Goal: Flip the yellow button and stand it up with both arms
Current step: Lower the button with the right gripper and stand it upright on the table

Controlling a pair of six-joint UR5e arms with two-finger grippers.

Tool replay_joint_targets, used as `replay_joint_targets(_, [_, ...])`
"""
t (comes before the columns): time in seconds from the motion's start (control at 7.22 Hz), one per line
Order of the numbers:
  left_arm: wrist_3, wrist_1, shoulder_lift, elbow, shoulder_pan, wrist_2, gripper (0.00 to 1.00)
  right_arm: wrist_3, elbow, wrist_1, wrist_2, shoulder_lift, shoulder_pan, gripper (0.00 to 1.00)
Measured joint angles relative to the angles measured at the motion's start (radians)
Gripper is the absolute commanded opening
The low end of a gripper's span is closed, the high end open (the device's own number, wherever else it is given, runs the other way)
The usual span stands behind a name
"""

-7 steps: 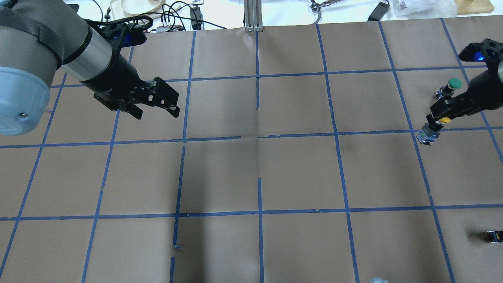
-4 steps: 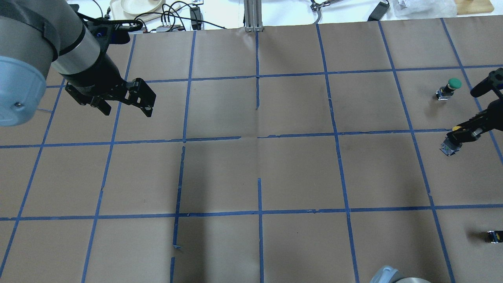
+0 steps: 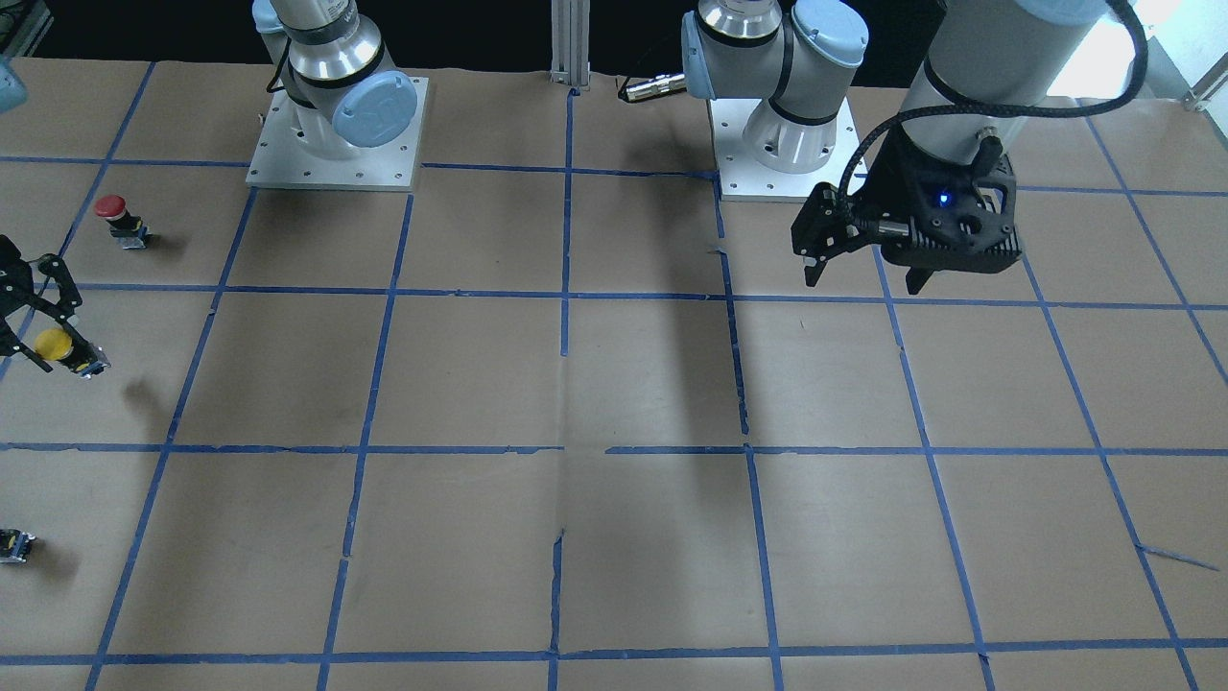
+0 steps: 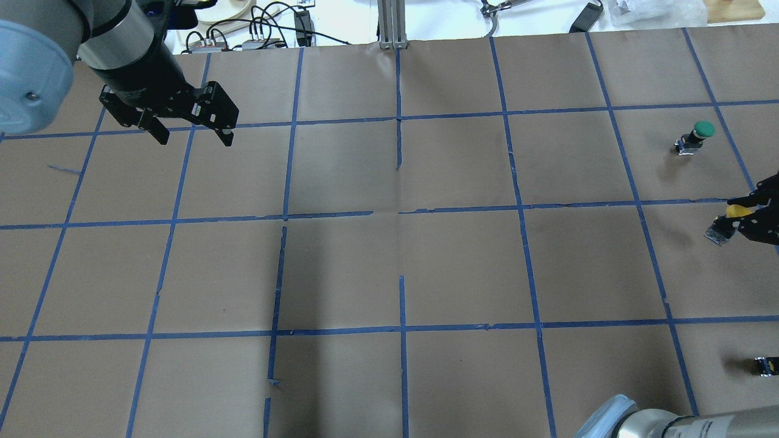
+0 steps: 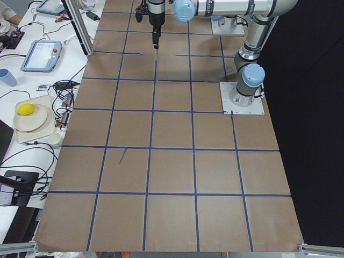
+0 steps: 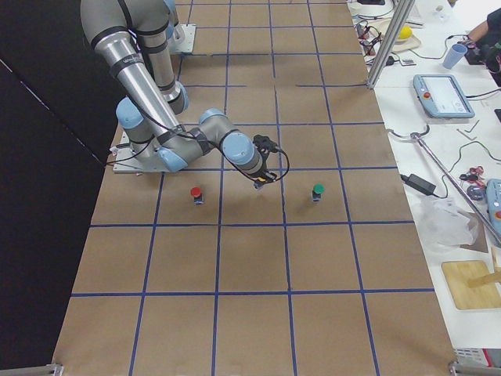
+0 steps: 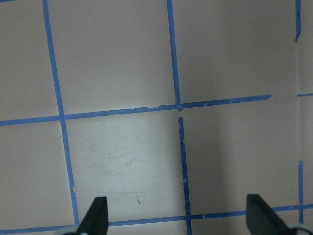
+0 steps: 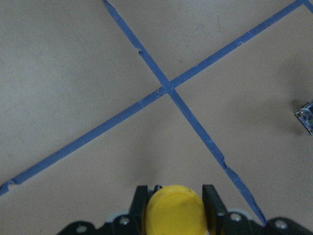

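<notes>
- At the table's right edge, the yellow button (image 8: 175, 214), a small push-button switch with a round mushroom cap on a black-and-silver block body, is pinched in my right gripper (image 4: 748, 220). The two black fingers are closed on either side of the cap.
- Its long axis is tilted, neither upright nor flat. From overhead the cap points toward the table's far side, while the silver body end pokes out past my fingers, toward the table's middle. In the front-facing view its shadow lies apart from it, so I judge it is held off the paper.
- My left gripper (image 4: 195, 139) is spread wide and holds nothing, its fingertips (image 7: 96, 215) well apart over bare paper. It hovers above the far left part of the table, nearly the whole width away from the button.
- The coming move turns on that gap. The right arm has the button and the left is far off, so I judge the right must lower it to the table here and let go. The exposed body end is the part my left fingers could take.
- The brown paper-covered table with its blue tape grid (image 4: 462, 267) offers a broad stretch between the grippers.
- A green-capped button (image 4: 697, 135) stands beyond my right gripper and a red-capped button (image 3: 113, 213) nearer my base. Both are near but apart from it, so lowering it here keeps me off them and the edge.
</notes>
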Motion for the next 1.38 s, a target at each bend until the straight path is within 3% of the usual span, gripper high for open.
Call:
replay_joint_targets(0.42, [0.001, 0.006, -0.012, 0.000, -0.041, 0.005, 1.00, -0.218, 0.002, 0.006, 0.055, 0.023, -0.069, 0.25])
replay_joint_targets(0.69, [0.005, 0.010, -0.010, -0.006, -0.043, 0.002, 1.00, -0.268, 0.003, 0.012, 0.090, 0.049, -0.078, 0.28])
replay_joint_targets(0.83, [0.005, 0.011, -0.010, -0.006, -0.043, 0.002, 1.00, -0.274, 0.003, 0.014, 0.093, 0.055, -0.079, 0.47])
replay_joint_targets(0.97, [0.006, 0.012, -0.009, -0.007, -0.043, 0.005, 1.00, -0.274, 0.004, 0.016, 0.093, 0.058, -0.079, 0.59])
replay_joint_targets(1.25, [0.006, 0.013, -0.008, -0.007, -0.043, 0.008, 1.00, -0.269, 0.005, 0.020, 0.086, 0.061, -0.079, 0.59])
replay_joint_targets(1.38, [0.002, 0.013, -0.009, -0.005, -0.043, 0.005, 1.00, -0.267, 0.008, 0.025, 0.083, 0.062, -0.079, 0.74])
